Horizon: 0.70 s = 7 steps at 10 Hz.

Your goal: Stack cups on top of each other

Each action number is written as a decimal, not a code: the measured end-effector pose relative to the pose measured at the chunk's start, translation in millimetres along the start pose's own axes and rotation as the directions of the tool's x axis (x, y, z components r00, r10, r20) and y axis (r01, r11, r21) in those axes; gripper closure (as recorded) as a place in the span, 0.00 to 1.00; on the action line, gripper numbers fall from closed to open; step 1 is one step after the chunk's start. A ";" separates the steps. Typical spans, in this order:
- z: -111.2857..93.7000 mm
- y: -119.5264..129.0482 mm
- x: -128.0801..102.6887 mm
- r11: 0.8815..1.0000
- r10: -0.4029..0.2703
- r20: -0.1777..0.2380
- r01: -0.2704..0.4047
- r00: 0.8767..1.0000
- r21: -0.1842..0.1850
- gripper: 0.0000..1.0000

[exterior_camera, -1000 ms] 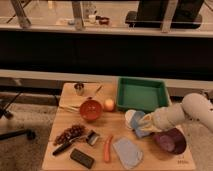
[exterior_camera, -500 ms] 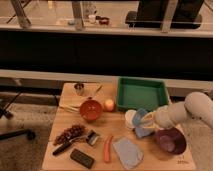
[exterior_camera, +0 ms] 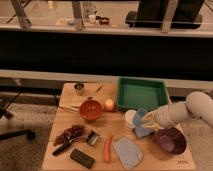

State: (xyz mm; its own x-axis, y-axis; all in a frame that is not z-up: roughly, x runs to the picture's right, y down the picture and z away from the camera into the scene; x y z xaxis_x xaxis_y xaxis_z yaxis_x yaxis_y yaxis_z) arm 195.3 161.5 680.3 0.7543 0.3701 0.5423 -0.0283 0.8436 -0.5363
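Observation:
The cream-white cup (exterior_camera: pixel 130 119) stands on the wooden table (exterior_camera: pixel 65 112), just in front of the green tray. The light blue cup (exterior_camera: pixel 142 117) is right beside it on the right, touching or overlapping it, and looks tilted. My gripper (exterior_camera: pixel 150 121) reaches in from the right on a white arm (exterior_camera: pixel 192 111) and is against the light blue cup. More light blue shows just below the gripper (exterior_camera: pixel 142 132). I cannot tell whether the blue cup rests on the table or is lifted.
A dark purple bowl (exterior_camera: pixel 170 140) sits right under the arm. A green tray (exterior_camera: pixel 142 93) is behind the cups. Also on the table are an orange bowl (exterior_camera: pixel 91 110), a small metal cup (exterior_camera: pixel 79 88), a carrot (exterior_camera: pixel 107 149), a blue-grey cloth (exterior_camera: pixel 127 152), grapes (exterior_camera: pixel 70 133) and a dark block (exterior_camera: pixel 82 158).
The gripper has shifted slightly right with the blue cup. The cream-white cup still shows at the left of the pair.

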 end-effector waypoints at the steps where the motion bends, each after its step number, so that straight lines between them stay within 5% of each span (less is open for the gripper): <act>1: 0.4 -0.5 -0.2 1.000 0.000 0.001 0.000 1.000 0.000 1.00; 7: 6.7 -3.6 -15.5 1.000 -0.014 0.012 0.014 1.000 -0.005 1.00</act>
State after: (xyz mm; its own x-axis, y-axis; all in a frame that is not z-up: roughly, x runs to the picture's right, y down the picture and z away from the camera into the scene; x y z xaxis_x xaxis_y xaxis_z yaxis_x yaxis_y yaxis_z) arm 179.4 155.3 678.2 0.7465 0.3626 0.5579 -0.0140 0.8469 -0.5316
